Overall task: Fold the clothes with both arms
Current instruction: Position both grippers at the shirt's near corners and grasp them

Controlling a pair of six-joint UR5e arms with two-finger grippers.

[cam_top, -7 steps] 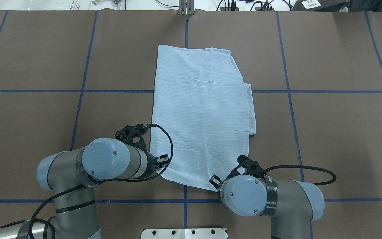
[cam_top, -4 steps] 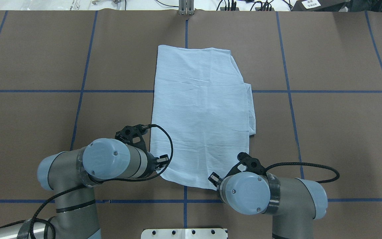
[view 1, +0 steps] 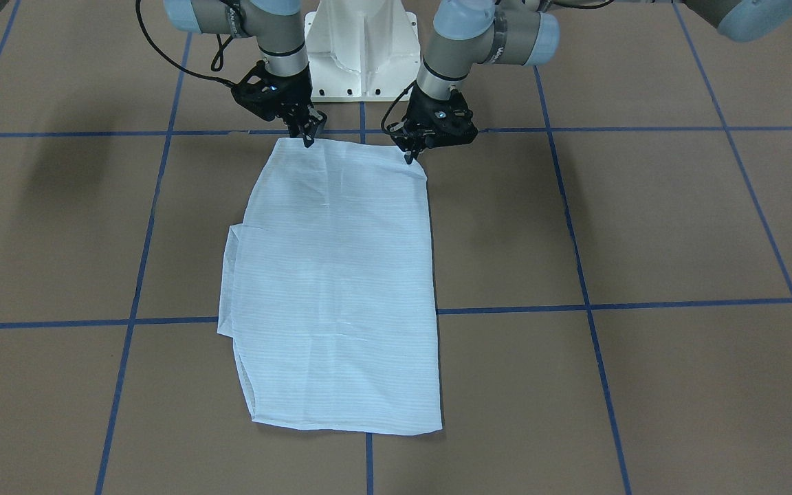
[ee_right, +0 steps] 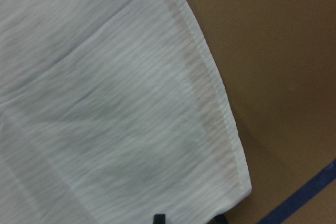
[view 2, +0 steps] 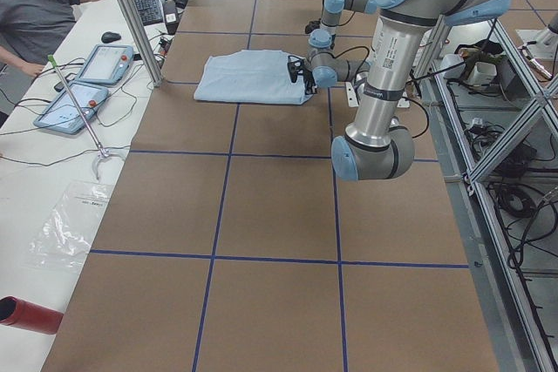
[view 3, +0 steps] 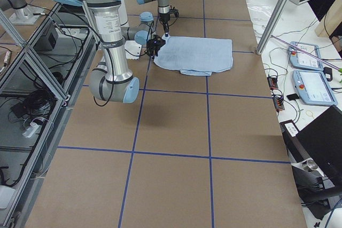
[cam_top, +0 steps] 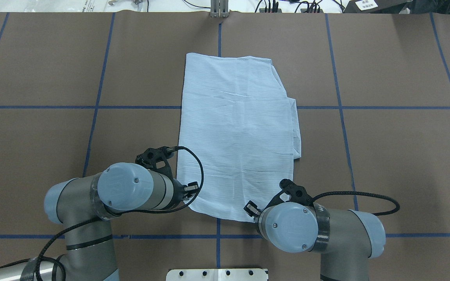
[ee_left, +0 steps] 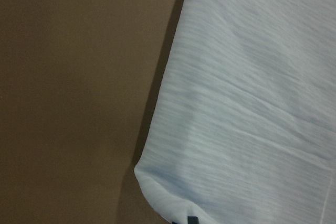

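The pale-blue striped shirt (view 1: 334, 289) (cam_top: 236, 128) lies flat on the brown table, folded into a long rectangle with a folded layer sticking out along one long side. Both grippers sit at its two corners nearest the robot. In the front-facing view my left gripper (view 1: 410, 157) pinches the right-hand corner and my right gripper (view 1: 308, 139) is at the left-hand one, partly open. From overhead the left arm (cam_top: 131, 191) and right arm (cam_top: 291, 226) hide the fingertips. Each wrist view shows a shirt corner (ee_left: 252, 103) (ee_right: 105, 103) close up.
The white pedestal base (view 1: 361, 48) stands just behind the grippers. Blue tape lines (cam_top: 96, 107) grid the table. A person (view 2: 35, 6) sits beyond the far edge, with two teach pendants (view 2: 87, 76) (view 3: 310, 84). A metal post (cam_top: 219, 9) stands at the far edge.
My right arm has barely moved, still covering the shirt's near corner. The left arm and the shirt have stayed still.
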